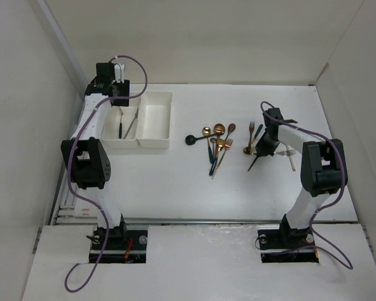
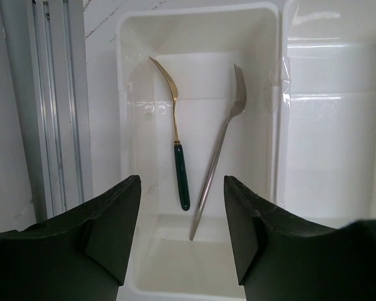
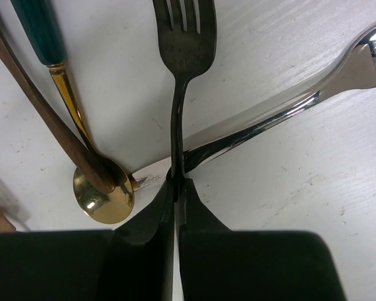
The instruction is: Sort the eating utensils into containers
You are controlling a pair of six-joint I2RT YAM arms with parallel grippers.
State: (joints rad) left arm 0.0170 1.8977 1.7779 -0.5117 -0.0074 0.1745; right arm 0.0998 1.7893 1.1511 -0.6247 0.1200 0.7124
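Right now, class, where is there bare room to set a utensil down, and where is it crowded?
Free: the whole right tray; the strip of table between the trays and the loose utensil pile. The left tray has room beside its teal-handled fork and silver fork. Crowded: the pile, where the right gripper pinches a black fork.

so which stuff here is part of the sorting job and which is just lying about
Job: two white trays; teal-handled fork and silver fork in the left one; loose utensils; black fork in the right gripper.
Lying about: aluminium rail; purple cable.
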